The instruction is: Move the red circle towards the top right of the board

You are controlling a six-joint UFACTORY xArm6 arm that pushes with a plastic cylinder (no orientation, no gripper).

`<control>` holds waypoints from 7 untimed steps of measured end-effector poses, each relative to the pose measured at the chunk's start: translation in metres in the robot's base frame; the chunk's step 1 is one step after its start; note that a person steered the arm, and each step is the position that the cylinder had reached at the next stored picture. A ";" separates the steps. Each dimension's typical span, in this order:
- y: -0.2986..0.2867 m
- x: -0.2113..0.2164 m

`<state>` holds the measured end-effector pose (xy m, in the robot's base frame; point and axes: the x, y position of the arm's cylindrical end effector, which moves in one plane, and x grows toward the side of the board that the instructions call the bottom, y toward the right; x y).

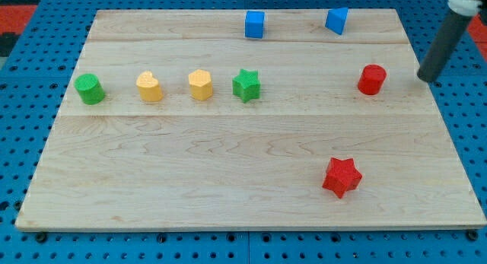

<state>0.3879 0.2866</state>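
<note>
The red circle (371,79) stands on the wooden board (228,165) at the right, in its upper half. My tip (427,79) is at the board's right edge, to the right of the red circle and clear of it, at about the same height in the view. The dark rod rises from it toward the view's top right corner.
A red star (341,176) lies below the red circle. A blue cube (254,24) and a second blue block (336,20) sit at the top edge. A green circle (90,89), yellow heart (150,87), yellow hexagon (200,84) and green star (246,85) form a row at left.
</note>
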 end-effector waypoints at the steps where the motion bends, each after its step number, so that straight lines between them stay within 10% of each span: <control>1: -0.052 -0.012; 5: -0.105 -0.025; 7: -0.033 -0.016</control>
<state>0.3722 0.2534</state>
